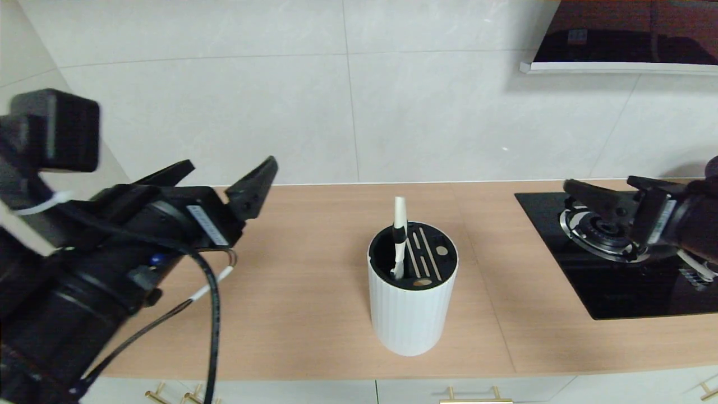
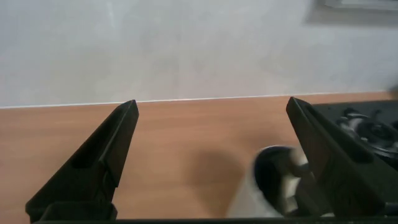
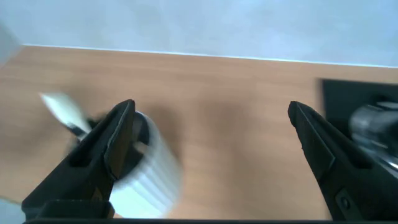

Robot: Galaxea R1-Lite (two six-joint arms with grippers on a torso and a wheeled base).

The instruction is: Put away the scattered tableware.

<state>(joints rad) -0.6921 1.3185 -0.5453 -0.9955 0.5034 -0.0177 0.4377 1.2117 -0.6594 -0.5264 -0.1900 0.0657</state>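
The left tool (image 1: 231,166) and right tool (image 1: 599,184) hang spread, empty, either side of the holder (image 1: 412,314) on the bench (image 1: 303,314), 1 utensil (image 1: 399,224) inside; best lift clear without knocking it.

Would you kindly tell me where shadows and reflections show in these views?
Head view: the glossy cooktop carries dim reflections, and the range hood throws a soft shadow on the wall. Left wrist view: a faint shadow lies on the counter beside the white holder. Right wrist view: another faint counter shadow.
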